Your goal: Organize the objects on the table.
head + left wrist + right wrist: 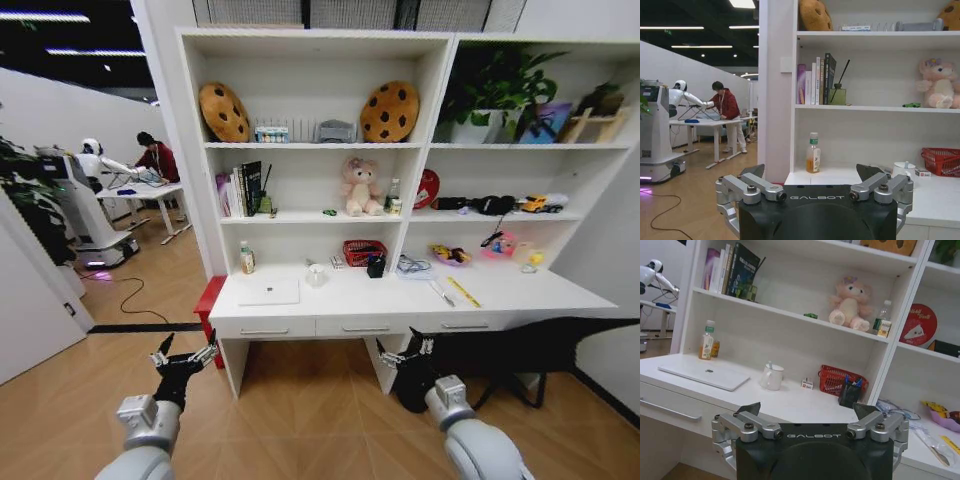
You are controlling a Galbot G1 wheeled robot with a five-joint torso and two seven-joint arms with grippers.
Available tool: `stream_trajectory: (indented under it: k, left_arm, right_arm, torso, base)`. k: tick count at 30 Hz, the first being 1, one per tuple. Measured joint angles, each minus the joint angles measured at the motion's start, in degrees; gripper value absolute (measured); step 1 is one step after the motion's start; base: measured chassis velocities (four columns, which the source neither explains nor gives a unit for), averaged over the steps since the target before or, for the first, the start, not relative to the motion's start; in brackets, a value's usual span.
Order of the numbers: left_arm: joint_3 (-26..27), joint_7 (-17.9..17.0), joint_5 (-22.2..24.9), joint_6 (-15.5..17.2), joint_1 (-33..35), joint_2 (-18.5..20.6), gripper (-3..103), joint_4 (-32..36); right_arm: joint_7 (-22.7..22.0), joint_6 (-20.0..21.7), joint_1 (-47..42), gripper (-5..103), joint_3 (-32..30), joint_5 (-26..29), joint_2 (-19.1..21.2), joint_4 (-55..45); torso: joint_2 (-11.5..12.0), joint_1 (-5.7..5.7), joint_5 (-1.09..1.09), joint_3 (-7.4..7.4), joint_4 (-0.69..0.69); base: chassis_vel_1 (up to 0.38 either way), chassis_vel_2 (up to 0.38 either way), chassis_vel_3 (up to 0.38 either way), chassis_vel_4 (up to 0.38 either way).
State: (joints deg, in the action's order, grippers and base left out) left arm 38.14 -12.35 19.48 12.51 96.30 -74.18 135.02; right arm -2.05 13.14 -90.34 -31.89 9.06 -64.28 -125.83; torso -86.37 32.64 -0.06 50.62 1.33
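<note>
Both tools are held level in front of the desk, above the height of its top, short of its drawer fronts, with nothing held. The left tool has its fingers spread apart, and so does the right tool.

The objects lie ahead of and below both tools, on the desk top. The silver laptop lies flat and closed, ahead of the left tool and a little toward the right tool, its long side running along the desk's front edge. The white mug stands upright just beyond it, roughly midway between the two tools.

The yellow ruler lies ahead of the right tool and out to its far side, its long axis slanting from the shelf back toward the front edge. By my reckoning the left arm is nearer the laptop, the right nearer the ruler.
</note>
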Motion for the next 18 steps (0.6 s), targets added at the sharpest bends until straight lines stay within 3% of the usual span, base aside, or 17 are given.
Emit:
stream_trajectory:
  k: [6, 7, 8, 9, 11, 14, 16, 18]
  left_arm:
    - [0.0, 0.0, 0.0, 0.0, 0.0, 0.0, 100, 0.1]
    - [0.0, 0.0, 0.0, 0.0, 0.0, 0.0, 100, 0.0]
    - [0.0, 0.0, 0.0, 0.0, 0.0, 0.0, 100, 0.0]
    - [0.0, 0.0, 0.0, 0.0, 0.0, 0.0, 100, 0.0]
    - [0.0, 0.0, 0.0, 0.0, 0.0, 0.0, 100, 0.0]
    - [0.0, 0.0, 0.0, 0.0, 0.0, 0.0, 100, 0.0]
    - [0.0, 0.0, 0.0, 0.0, 0.0, 0.0, 100, 0.0]
    - [0.0, 0.0, 0.0, 0.0, 0.0, 0.0, 100, 0.0]
  right_arm:
    - [0.5, -2.1, 0.1, 100, -0.2, 0.3, 0.1, 0.6]
    - [0.6, -2.2, 0.1, 100, -0.2, 0.3, 0.1, 0.6]
    - [0.6, -2.2, 0.1, 100, -0.2, 0.3, 0.1, 0.6]
    - [0.6, -2.3, 0.1, 100, -0.2, 0.3, 0.1, 0.6]
    - [0.6, -2.3, 0.0, 100, -0.2, 0.3, -0.2, 0.6]
    - [0.6, -2.3, -0.2, 100, -0.2, 0.2, -0.4, 0.5]
    - [0.6, -2.4, -0.3, 100, -0.2, 0.1, -0.6, 0.5]
    - [0.6, -2.5, -0.6, 100, -0.3, -0.1, -0.8, 0.5]
  torso:
    - [-0.1, -0.07, 0.15, -0.04, 0.04]
    - [0.0, -0.04, 0.02, -0.02, -0.07]
    - [0.0, -0.04, 0.02, -0.02, -0.07]
    - [0.0, 0.05, -0.14, 0.04, -0.09]
    - [0.0, 0.03, 0.14, 0.01, 0.08]
    - [0.0, 0.05, -0.01, 0.02, -0.01]
    - [0.1, 0.08, 0.19, 0.03, -0.05]
    - [0.1, 0.11, -0.05, 0.04, 0.01]
  base:
    - [0.257, -0.235, -0.268, 0.273]
    - [0.074, -0.050, -0.091, 0.136]
    - [0.074, -0.050, -0.091, 0.136]
    - [0.124, -0.050, -0.064, 0.055]
    - [0.035, -0.012, -0.041, -0.001]
    - [-0.004, -0.004, 0.055, -0.022]
    - [0.000, 0.030, 0.111, -0.057]
    - [-0.058, 0.013, 0.060, 0.011]
